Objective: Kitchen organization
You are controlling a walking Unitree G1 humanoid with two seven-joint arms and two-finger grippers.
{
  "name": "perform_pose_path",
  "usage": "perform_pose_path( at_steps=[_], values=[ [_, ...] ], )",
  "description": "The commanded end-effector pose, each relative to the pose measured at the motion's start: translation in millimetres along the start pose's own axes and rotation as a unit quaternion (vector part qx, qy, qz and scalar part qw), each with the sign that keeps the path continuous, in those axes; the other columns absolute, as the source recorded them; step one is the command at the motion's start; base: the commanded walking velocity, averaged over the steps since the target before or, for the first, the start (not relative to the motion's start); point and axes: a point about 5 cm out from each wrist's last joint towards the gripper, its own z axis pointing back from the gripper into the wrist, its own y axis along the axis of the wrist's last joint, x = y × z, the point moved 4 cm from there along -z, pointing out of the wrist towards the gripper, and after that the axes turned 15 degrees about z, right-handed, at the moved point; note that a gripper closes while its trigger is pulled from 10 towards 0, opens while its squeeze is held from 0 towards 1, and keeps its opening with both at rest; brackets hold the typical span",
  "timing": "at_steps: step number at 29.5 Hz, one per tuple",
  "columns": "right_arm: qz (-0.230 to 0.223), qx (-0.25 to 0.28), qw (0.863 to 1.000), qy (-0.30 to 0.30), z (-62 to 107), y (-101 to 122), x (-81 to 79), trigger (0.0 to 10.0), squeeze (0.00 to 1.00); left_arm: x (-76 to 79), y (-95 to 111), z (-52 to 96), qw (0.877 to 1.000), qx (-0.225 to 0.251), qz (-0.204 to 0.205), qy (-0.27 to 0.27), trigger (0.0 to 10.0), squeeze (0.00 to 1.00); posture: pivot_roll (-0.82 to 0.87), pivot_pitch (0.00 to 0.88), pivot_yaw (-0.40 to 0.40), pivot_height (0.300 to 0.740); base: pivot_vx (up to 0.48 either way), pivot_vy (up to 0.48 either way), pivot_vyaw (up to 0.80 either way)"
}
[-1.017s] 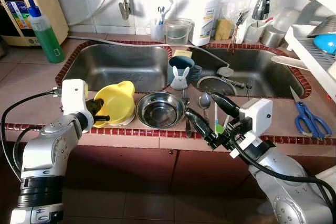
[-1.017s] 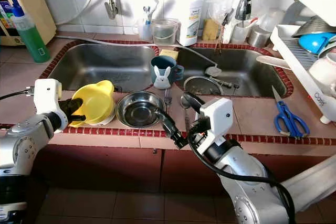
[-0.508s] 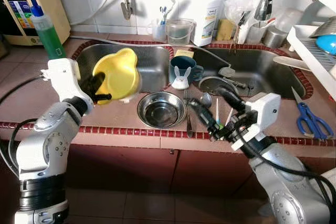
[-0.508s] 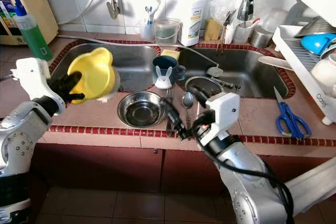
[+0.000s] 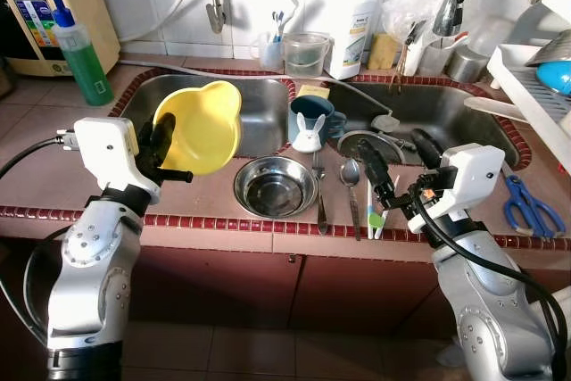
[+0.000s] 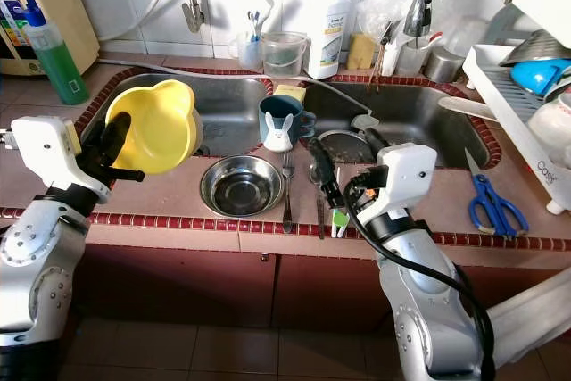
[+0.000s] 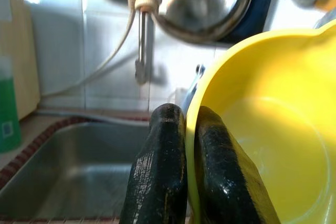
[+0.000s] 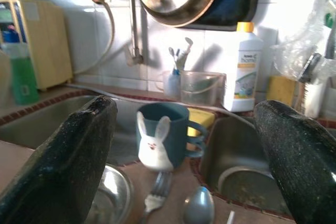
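At the far left a green soap bottle (image 5: 78,57) stands on the tiled desk (image 5: 53,167) beside the left sink basin (image 5: 214,104). Next comes the left end effector (image 5: 168,151), raised above the desk's front edge with its two fingers pinched shut on the rim of a yellow bowl (image 5: 201,127); the bowl is off the desk, tipped on edge with its hollow facing the robot, over the near corner of that basin. The left wrist view shows the rim clamped between the black fingers (image 7: 157,177). Just right of it a steel bowl (image 5: 275,186) sits empty on the desk, and behind that a blue bunny mug (image 5: 310,120) stands on the divider between the basins. A fork (image 5: 318,194), a spoon (image 5: 349,176) and further thin utensils, too small to tell apart, lie in a row on the desk. The right end effector (image 5: 397,156) hovers over them with its fingers spread wide and nothing between them. Dishes rest in the right basin (image 5: 446,113), blue scissors (image 5: 526,202) lie farther right, and a dish rack (image 5: 526,78) closes the scene. By my reading the tidying is at an early stage: one bowl is in hand and not yet placed, while the steel bowl, mug, cutlery and scissors remain to be put away.
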Motion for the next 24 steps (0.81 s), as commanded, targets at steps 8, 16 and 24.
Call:
perform_pose_path(
  at_steps=[8,16,24],
  values=[
    [-0.002,-0.007,1.0,0.03,10.4,-7,-15.5,10.0,0.0,14.1,-22,11.8,0.999,-0.027,0.006,-0.045,10.0,0.0,-0.03,0.0,-0.021,0.74,0.0,0.0,0.0],
    [-0.005,-0.007,0.999,0.034,11.8,-7,-16.5,10.0,0.0,14.5,-24,11.5,0.998,-0.037,0.007,-0.055,10.0,0.0,-0.02,0.012,-0.019,0.74,0.0,0.0,0.0],
    [-0.003,-0.008,0.999,0.036,13.7,-7,-17.4,10.0,0.0,18.4,-22,9.7,0.996,-0.039,0.008,-0.075,10.0,0.0,-0.03,0.023,-0.012,0.74,0.0,0.0,0.0]
  ],
)
